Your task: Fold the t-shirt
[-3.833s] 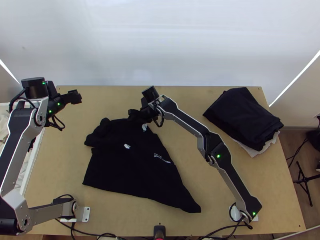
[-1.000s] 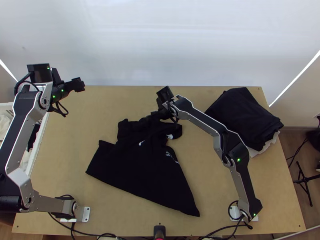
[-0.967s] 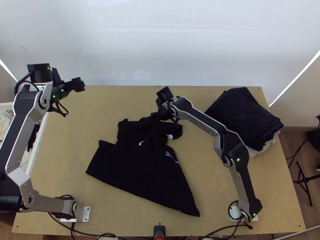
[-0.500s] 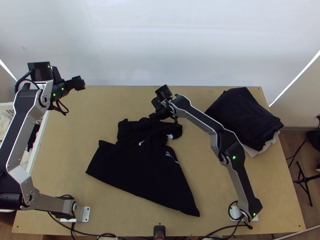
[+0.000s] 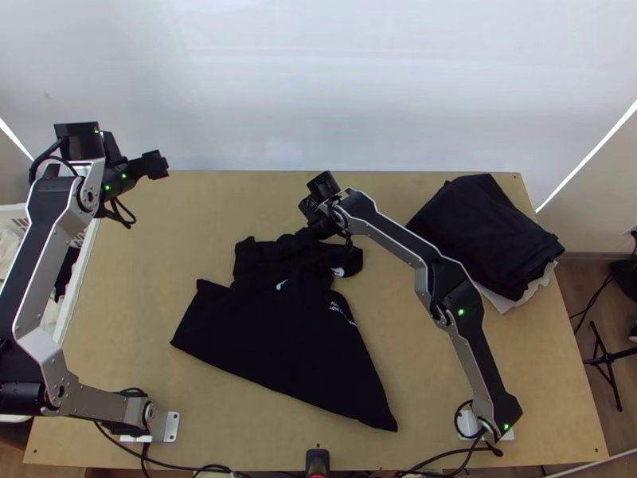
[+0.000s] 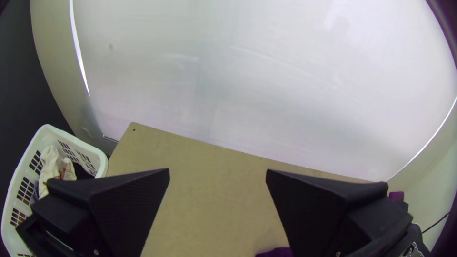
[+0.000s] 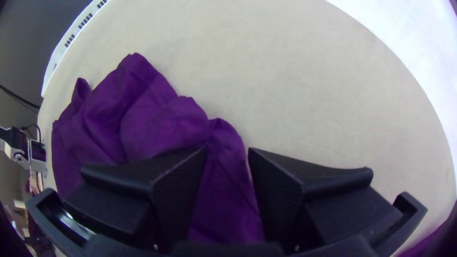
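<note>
Under right end effector (image 7: 227,151), fingers apart: shirt (image 7: 157,114), bunched. Step, judged: straightening before folding. Next: pinch, spread flat. Left end effector (image 6: 217,172): fingers apart.

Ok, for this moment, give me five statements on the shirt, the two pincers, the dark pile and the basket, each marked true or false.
1. The t-shirt is bunched at its far end. True.
2. The right pincer is shut tight. False: the right pincer has its fingers apart, with cloth showing between them.
3. The left pincer is open and holds nothing. True.
4. The dark pile lies left of the shirt. False: the dark pile lies to its right.
5. The basket has cloth in it. True.
</note>
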You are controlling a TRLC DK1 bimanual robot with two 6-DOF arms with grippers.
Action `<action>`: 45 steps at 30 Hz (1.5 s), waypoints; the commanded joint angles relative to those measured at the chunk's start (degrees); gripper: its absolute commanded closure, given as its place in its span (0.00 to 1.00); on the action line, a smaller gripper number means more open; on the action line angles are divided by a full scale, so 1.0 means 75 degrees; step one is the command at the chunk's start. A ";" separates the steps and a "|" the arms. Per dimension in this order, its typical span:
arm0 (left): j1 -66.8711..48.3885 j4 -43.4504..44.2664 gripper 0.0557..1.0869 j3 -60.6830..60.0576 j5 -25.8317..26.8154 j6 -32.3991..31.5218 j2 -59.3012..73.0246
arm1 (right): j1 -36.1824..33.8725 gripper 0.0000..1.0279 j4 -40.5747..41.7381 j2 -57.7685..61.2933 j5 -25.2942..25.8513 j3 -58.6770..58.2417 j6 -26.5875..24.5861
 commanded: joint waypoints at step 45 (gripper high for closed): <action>-0.1556 0.0626 0.04 -0.2892 0.0041 0.4058 -0.1275 | -0.1926 0.97 0.1716 -0.3890 0.0874 -0.1404 0.2792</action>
